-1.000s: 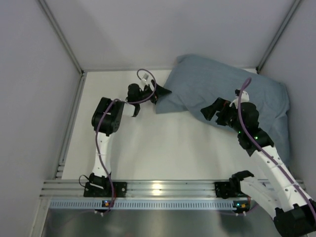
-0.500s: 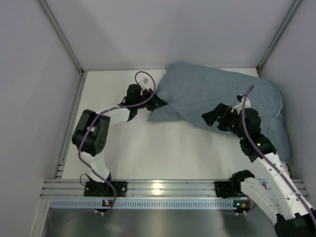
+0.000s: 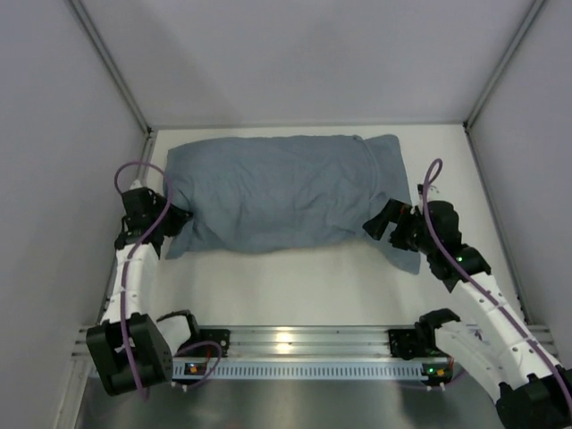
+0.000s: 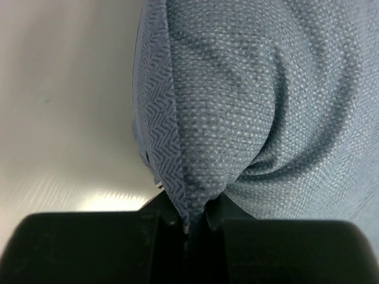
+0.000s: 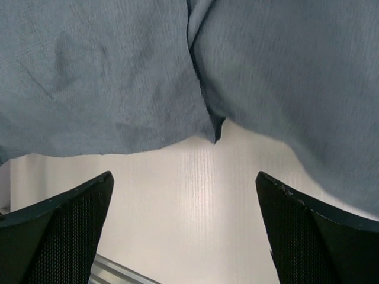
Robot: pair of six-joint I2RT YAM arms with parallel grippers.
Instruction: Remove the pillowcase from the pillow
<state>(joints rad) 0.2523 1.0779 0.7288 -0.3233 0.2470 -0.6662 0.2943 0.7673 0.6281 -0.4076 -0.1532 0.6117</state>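
Our left gripper [image 3: 175, 217] pinches the pillowcase [image 3: 277, 192] corner at centre left; our right gripper [image 3: 382, 220], fingers wide apart, hovers beside its right-hand edge.

The pillowcase [image 3: 277, 192] is matt woven cloth, grey-blue and wrinkled. Close to my left gripper [image 4: 192, 220] its weave looks coarse and pebbly, with a finer herringbone band along the edge. The table [image 3: 295, 286] is smooth white with a soft sheen. My right gripper [image 5: 184, 177] has matt black fingers [image 5: 65, 231] with a finely dotted texture. The near rail [image 3: 295, 340] is brushed metal.
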